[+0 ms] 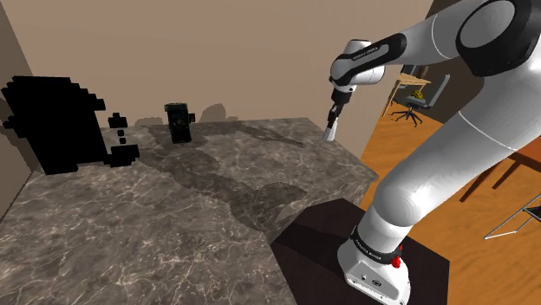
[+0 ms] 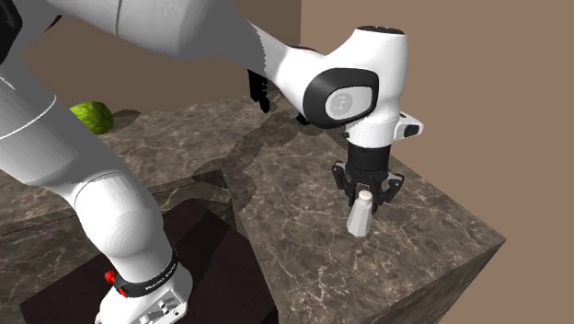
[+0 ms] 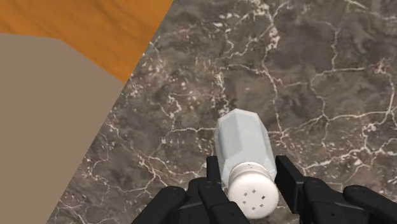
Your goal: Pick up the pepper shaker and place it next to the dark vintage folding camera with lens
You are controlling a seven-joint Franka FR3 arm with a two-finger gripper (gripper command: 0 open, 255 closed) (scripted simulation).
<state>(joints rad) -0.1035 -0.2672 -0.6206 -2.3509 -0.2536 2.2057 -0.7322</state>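
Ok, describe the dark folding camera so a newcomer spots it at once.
On the grey-brown veined marble counter, look to the far end by the tan wall. The dark, boxy folding camera stands upright there, right of a blocky black area in the shoulder view. Unlike the pale faceted pepper shaker, it is dark and squarish.

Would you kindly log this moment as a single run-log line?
phase: grasp | gripper: shut on pale faceted pepper shaker with white cap, near edge of dark veined counter | dark folding camera: far across counter
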